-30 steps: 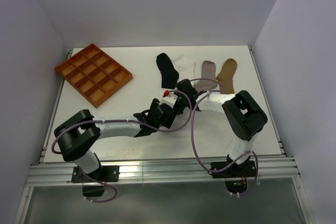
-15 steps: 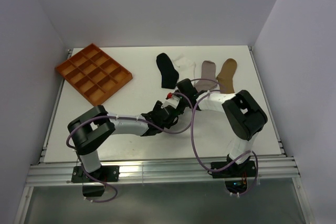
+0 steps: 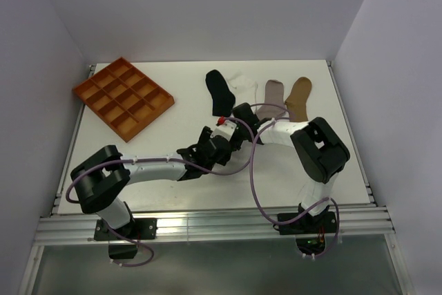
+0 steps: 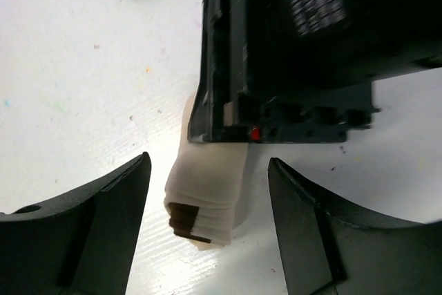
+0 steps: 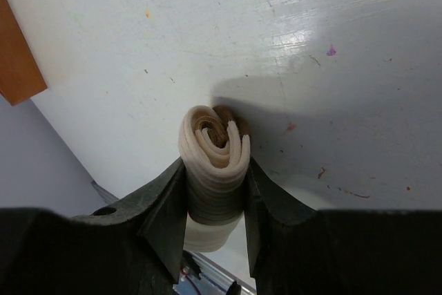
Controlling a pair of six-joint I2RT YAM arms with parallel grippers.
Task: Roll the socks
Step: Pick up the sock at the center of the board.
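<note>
Centre of table (image 3: 176,119): both arms reach in and meet, wrists close together, just short of the row of flat socks.

Cream sock (image 5: 214,146): wound into a tight spiral. A brown band shows at the core of the coil. The left wrist view shows another brown patch at the loose outer end of the roll. It sits low over the table (whether it rests on the surface I cannot tell).

Right gripper (image 5: 214,179): fingers (image 5: 166,212) pinch the roll from both sides and press into the fabric, about midway along its length.

Left gripper (image 4: 207,170): fingers (image 4: 103,226) are spread wide, one on each side of the roll's free end. Bare table shows in both gaps, and they touch nothing.

Black sock (image 3: 219,93): lies flat just beyond the two grippers, at the left end of the row.

White sock (image 3: 242,82): just right of the black one. It is pale against the table, so its outline is hard to trace.

Grey sock (image 3: 273,93): flat and next in the row. Its near end is hidden behind the right arm and its cable.

Tan sock (image 3: 298,98): flat at the right end of the row, beside the grey one.

Orange tray (image 3: 146,81): sits at the far left of the table, set at an angle and divided into small compartments. It is well apart from all the socks.
</note>
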